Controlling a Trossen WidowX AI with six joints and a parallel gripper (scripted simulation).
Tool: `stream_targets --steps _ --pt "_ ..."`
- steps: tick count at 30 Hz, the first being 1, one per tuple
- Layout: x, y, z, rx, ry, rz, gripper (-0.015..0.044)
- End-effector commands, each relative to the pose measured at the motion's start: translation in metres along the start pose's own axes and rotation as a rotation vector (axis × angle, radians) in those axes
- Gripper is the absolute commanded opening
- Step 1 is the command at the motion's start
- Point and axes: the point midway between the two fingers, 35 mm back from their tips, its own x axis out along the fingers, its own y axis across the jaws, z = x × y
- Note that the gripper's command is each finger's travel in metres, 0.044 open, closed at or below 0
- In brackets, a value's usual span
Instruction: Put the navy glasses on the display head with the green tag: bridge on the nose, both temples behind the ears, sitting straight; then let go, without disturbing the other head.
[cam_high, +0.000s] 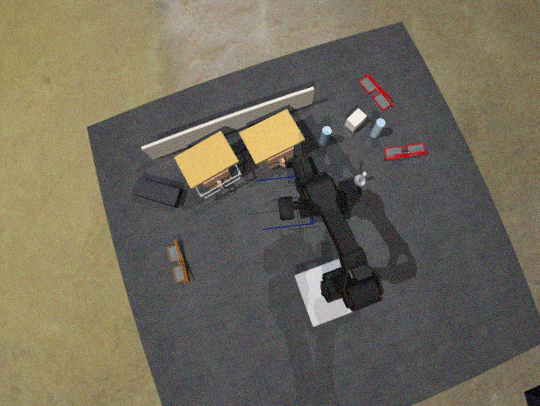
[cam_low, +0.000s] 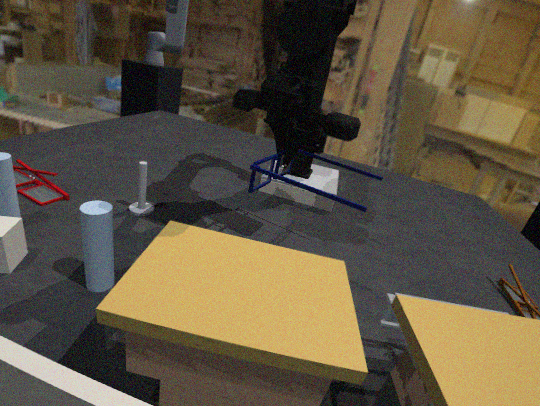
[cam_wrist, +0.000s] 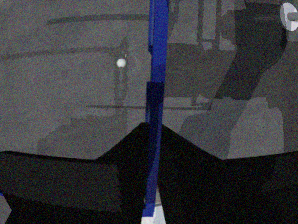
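The navy glasses (cam_high: 289, 227) (cam_low: 320, 191) (cam_wrist: 159, 45) are held in the air, temples pointing left in the top view and right in the exterior view. My gripper (cam_wrist: 149, 131) is shut on their front frame, which looks edge-on in the wrist view; the arm hides the fingertips in the top view. Two display heads stand under yellow boards. The right head (cam_high: 280, 159) (cam_low: 230, 367) shows no glasses; the glasses are in front of its board, not touching it. The left head (cam_high: 217, 181) has pale grey glasses (cam_high: 218, 189) at its face. No green tag is visible.
A cream wall (cam_high: 230, 121) runs behind the heads. A light blue cylinder (cam_high: 325, 136) (cam_low: 98, 247), another cylinder (cam_high: 378, 128), a white block (cam_high: 356, 120) and a white peg (cam_high: 361, 179) (cam_low: 143, 185) stand right. Red glasses (cam_high: 405, 151), orange glasses (cam_high: 179, 262) and a black box (cam_high: 159, 190) lie about.
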Motion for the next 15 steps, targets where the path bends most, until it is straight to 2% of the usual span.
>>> stream_targets --steps 1,15 --pt "0.003 0.000 -0.003 0.023 -0.002 -0.005 0.0000" --pt "0.015 0.001 0.000 0.023 -0.002 -0.005 0.0000"
